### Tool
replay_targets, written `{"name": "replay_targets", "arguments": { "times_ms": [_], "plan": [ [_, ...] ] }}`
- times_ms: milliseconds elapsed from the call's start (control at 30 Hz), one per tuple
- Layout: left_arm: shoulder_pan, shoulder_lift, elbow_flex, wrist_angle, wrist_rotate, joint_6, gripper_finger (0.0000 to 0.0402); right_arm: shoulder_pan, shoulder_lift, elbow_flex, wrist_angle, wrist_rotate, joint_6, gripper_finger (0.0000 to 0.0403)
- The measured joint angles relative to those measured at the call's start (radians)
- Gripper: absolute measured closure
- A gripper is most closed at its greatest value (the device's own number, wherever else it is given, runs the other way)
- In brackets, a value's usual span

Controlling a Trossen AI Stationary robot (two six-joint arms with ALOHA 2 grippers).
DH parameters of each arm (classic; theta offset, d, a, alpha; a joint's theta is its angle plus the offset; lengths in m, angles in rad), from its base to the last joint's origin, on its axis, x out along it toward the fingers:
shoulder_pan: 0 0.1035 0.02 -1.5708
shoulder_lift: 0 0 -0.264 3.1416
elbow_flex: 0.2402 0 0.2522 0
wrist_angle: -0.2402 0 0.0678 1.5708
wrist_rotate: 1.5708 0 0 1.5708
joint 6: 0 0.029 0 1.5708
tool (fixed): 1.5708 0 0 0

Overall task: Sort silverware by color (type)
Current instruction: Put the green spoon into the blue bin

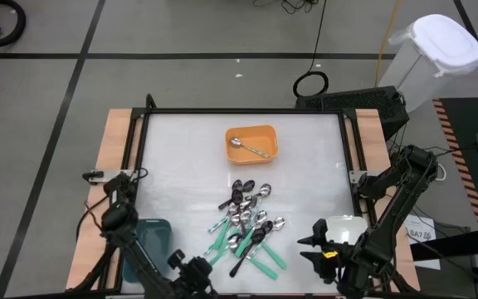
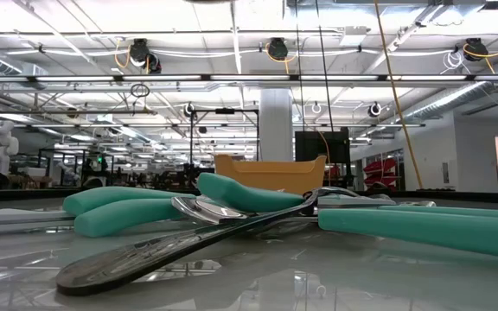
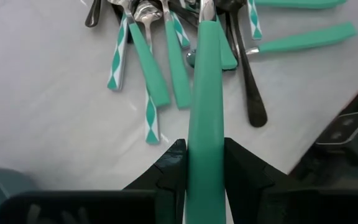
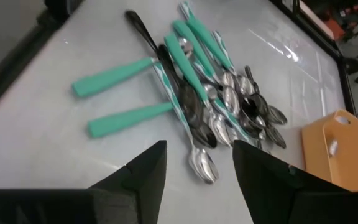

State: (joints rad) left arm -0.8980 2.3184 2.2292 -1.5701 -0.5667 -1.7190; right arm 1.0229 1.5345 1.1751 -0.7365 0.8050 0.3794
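From the top-down camera, the pile of spoons [image 1: 247, 228] sits in the near-middle of the table [image 1: 181, 158], teal handles fanned out toward the front edge. One silver spoon [image 1: 248, 148] is already in the orange tray [image 1: 252, 143] at the far side, and a teal tray [image 1: 152, 241] sits near the left arm's base. The left gripper [image 1: 196, 267] is raised at the front edge just left of the pile, the right gripper [image 1: 320, 245] parked just off the pile's right side.

Table-level camera: just teal handles and a dark spoon [image 2: 171, 250] stacked across each other, orange tray behind. No gripper visible here.

Left wrist cam is the interesting one. The fingers [image 3: 166, 177] are closed tight around a teal-handled spoon [image 3: 205, 112], pinching it down at the handle end. Its bowl end looks like it reaches into the rest of the pile, though I can't tell if it's clear of it. My worry: gripped that far from the bowl, the spoon could swing or pivot, and if it's tangled, lifting could drag neighbours along or scatter them toward the table edge.

Right wrist cam: its fingers [image 4: 143, 168] are partly open with nothing between them, looking over the pile. If both arms go in together, they could bump.
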Motion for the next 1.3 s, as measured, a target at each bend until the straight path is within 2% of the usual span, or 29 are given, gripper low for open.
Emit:
{"name": "replay_targets", "arguments": {
  "times_ms": [300,533,867,1100,1200,1300],
  "plan": [
    [-0.043,0.000,0.000,-0.001,-0.078,-0.110,0.0323,0.000,0.000,0.000,0.083,0.001,-0.076,0.0225],
    [-0.031,0.000,0.000,0.001,-0.066,-0.175,0.0323,0.000,0.000,0.000,0.083,0.001,-0.049,0.0225],
    [0.034,0.000,0.000,0.049,-0.067,-0.144,0.0323,0.000,0.000,0.000,0.082,0.003,0.032,0.0225],
    [0.110,0.000,0.000,0.161,-0.147,-0.068,0.0323,0.000,0.000,0.000,0.082,0.073,0.104,0.0225],
    [0.139,0.001,0.000,0.213,-0.140,0.016,0.0323,0.000,0.000,0.000,0.082,0.086,0.106,0.0225],
    [0.148,0.001,0.000,0.203,-0.087,0.049,0.0323,0.000,0.000,0.000,0.082,0.083,0.106,0.0225]
  ]
}}
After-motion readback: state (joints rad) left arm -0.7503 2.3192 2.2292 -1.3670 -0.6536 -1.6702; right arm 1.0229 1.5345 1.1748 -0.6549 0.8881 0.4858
